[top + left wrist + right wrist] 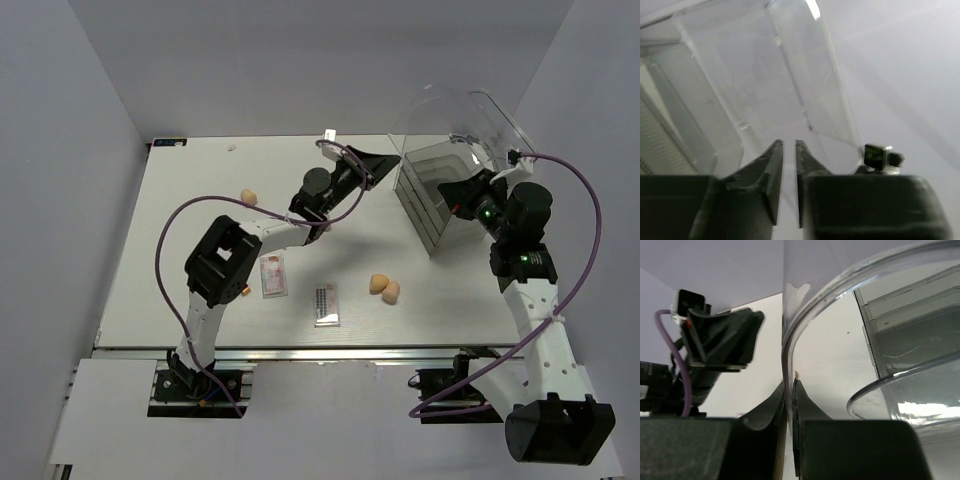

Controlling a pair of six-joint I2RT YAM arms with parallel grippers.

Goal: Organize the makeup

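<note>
One peach sponge (249, 196) lies at the left of the table. Two more sponges (385, 288) sit together in the middle. A pinkish palette (272, 276) and a dark-rowed palette (327, 303) lie flat near the front. The lipstick tubes cannot be made out. My right gripper (462, 197) (790, 382) is shut on the thin edge of the drawer box's raised clear lid (450, 115) (840, 275). Just left of the lid, my left gripper (378, 168) (788, 143) points at the lid (765, 75). Its jaws stand a narrow gap apart with nothing seen between them.
The clear plastic drawer box (430, 200) (910, 330) stands at the back right, drawers stacked under the lifted lid. Grey walls close in the table on both sides and at the back. The left arm stretches diagonally across the table's middle.
</note>
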